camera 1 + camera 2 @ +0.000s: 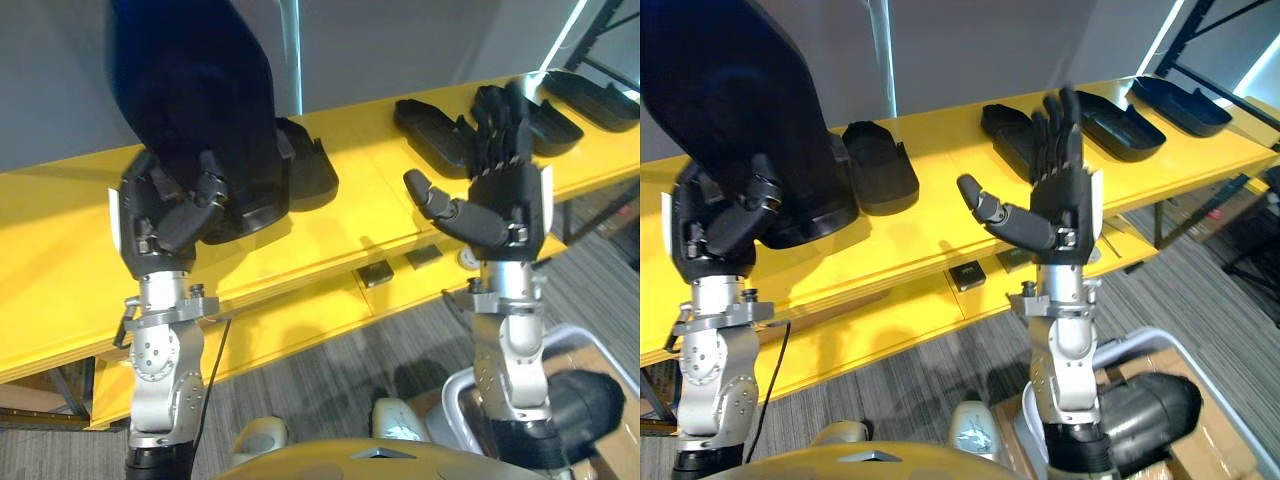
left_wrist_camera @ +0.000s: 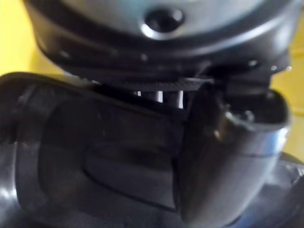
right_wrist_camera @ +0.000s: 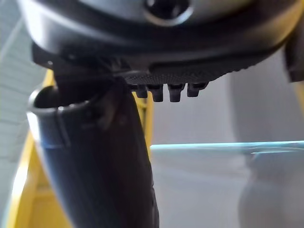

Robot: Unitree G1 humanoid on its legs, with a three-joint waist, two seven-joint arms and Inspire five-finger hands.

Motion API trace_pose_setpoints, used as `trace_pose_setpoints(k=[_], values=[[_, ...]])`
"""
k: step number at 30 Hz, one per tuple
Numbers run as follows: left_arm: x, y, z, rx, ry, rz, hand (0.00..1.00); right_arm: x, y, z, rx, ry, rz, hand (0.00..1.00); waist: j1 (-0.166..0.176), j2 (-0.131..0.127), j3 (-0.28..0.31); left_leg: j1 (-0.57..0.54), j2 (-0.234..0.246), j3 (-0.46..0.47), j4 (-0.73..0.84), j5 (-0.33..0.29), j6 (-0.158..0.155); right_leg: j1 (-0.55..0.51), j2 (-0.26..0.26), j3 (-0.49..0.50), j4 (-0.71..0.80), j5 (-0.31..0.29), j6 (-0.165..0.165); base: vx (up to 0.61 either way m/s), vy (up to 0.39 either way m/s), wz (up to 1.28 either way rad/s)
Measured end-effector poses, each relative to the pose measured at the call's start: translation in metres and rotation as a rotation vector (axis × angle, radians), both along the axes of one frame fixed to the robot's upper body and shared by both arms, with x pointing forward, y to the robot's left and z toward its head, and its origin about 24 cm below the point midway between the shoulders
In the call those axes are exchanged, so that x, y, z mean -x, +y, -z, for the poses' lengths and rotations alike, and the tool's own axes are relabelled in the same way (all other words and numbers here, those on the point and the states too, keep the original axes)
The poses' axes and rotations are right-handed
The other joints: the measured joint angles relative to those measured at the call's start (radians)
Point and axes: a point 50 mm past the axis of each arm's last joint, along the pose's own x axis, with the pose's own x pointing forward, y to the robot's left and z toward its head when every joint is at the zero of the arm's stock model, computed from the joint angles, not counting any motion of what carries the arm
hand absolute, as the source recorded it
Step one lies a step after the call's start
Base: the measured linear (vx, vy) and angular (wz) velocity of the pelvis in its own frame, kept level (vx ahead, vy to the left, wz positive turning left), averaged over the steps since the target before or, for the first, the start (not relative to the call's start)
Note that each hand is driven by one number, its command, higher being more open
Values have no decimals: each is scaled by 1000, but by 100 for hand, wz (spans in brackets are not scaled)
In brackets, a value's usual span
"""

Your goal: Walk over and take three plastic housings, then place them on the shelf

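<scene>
Left robot hand (image 1: 172,222) has fingers and thumb curled round the lower end of a black plastic housing (image 1: 190,90), held upright over the yellow shelf (image 1: 60,230), just beside a second housing (image 1: 312,170) lying there. Right robot hand (image 1: 508,205) stands open and empty, fingers straight. Gripped so low, the tall housing may tip in the grasp or knock its neighbour when lowered.

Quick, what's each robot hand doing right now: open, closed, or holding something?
Left robot hand: closed around a black plastic housing.
Right robot hand: open, fingers straight, holding nothing.
</scene>
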Motion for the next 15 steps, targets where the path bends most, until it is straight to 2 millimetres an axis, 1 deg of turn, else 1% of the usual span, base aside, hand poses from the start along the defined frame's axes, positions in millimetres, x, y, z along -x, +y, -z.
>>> trace_pose_setpoints(k=[1, 2, 3, 5, 6, 8, 11, 12, 13, 14, 15], values=[[0, -5, 3, 4, 18, 26, 0, -3, -2, -12, 32, -48, -2, 100, 0, 20, -9, 7, 38, 24, -32, 20, -3, 31, 23, -36, -41, 9, -14, 162, -241, 67], [0, -9, 4, 11, 17, 45, 0, -4, -6, -21, 41, -84, 8, 100, -1, 27, -7, 23, 63, 65, -67, 51, -16, 60, 33, -74, -62, 10, -21, 142, -229, 69], [0, -10, 4, 11, 18, 56, 0, -3, -9, -23, 42, -94, 19, 100, -3, 27, -8, 25, 69, 91, -81, 66, -17, 70, 33, -93, -66, 8, -25, 129, -219, 84], [0, -13, 3, 5, 7, 84, 0, 4, -17, -25, 21, -97, 56, 100, -5, 28, -7, 32, 77, 217, -123, 121, 3, 108, 13, -167, -82, 1, -36, 88, -138, 97], [0, -12, 3, 4, 4, 84, 0, 8, -21, -22, 17, -78, 74, 100, -3, 28, -7, 40, 72, 250, -155, 146, 9, 119, 3, -193, -89, 0, -37, 25, -41, 76], [0, -10, 2, 8, -1, 72, 0, 10, -22, -15, 12, -41, 85, 100, 7, 29, -6, 44, 57, 241, -201, 175, 2, 127, -3, -209, -110, 0, -37, -16, -24, 43], [1, -9, 3, 19, 2, 64, 0, 13, -20, -2, -44, 16, 96, 100, 20, 27, -6, 43, 52, 246, -239, 186, 11, 132, -7, -217, -133, 1, -34, -56, 9, 20], [3, -9, 3, 18, 7, 60, 0, 15, -20, 4, -70, 41, 101, 100, 19, 27, -6, 37, 53, 260, -250, 190, 15, 136, -7, -222, -149, 0, -29, -34, 3, 22], [4, -9, 4, 17, 9, 59, 0, 16, -20, 6, -73, 51, 104, 100, 18, 28, -6, 34, 56, 271, -249, 191, 16, 137, -9, -225, -148, 0, -29, -20, 2, 33], [6, -10, 6, 18, 18, 63, 0, 19, -21, 11, -78, 75, 112, 100, 13, 28, -6, 22, 62, 288, -235, 198, 28, 141, -14, -238, -145, -2, -31, 41, 35, 55], [8, -10, 9, 22, 36, 63, 0, 22, -23, 18, -95, 107, 119, 100, -6, 23, 1, 5, 61, 306, -197, 208, 43, 155, -38, -270, -126, -4, -30, 63, 76, 74]])
